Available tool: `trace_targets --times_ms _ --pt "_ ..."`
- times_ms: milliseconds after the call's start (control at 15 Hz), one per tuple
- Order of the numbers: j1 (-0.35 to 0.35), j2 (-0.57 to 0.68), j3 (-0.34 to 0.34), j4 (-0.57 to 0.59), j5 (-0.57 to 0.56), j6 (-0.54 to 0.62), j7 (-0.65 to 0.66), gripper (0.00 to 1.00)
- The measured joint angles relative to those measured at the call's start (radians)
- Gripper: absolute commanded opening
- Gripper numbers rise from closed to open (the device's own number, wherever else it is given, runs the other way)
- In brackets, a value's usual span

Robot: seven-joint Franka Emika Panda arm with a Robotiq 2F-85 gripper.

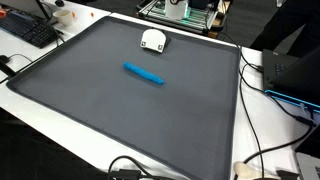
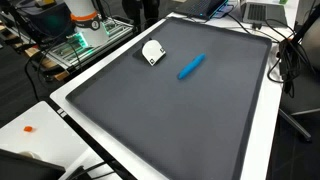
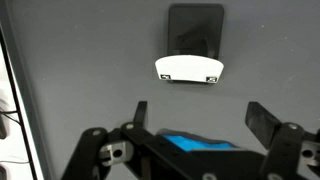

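Marker point(image 1: 144, 74) lies outside white cup point(image 1: 152, 40).

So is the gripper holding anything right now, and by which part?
Nothing is held: the gripper is open, and the blue marker lies free on the gray mat.

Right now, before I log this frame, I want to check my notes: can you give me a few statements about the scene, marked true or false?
1. The gripper has its jaws open. True.
2. The blue marker lies on the gray mat. True.
3. The gripper grips the blue marker. False: the blue marker lies free on the gray mat.
4. The white object sits on top of the blue marker. False: the two lie apart.
5. The keyboard lies on the gray mat. False: it rests beside it, on the white table.
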Motion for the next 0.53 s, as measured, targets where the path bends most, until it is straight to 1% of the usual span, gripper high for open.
trace_targets --times_ms 400,533 --pt "0.004 0.004 -0.006 0.000 0.006 0.000 0.000 1.00" --pt "0.006 0.012 -0.026 -0.001 0.063 0.000 0.027 1.00"
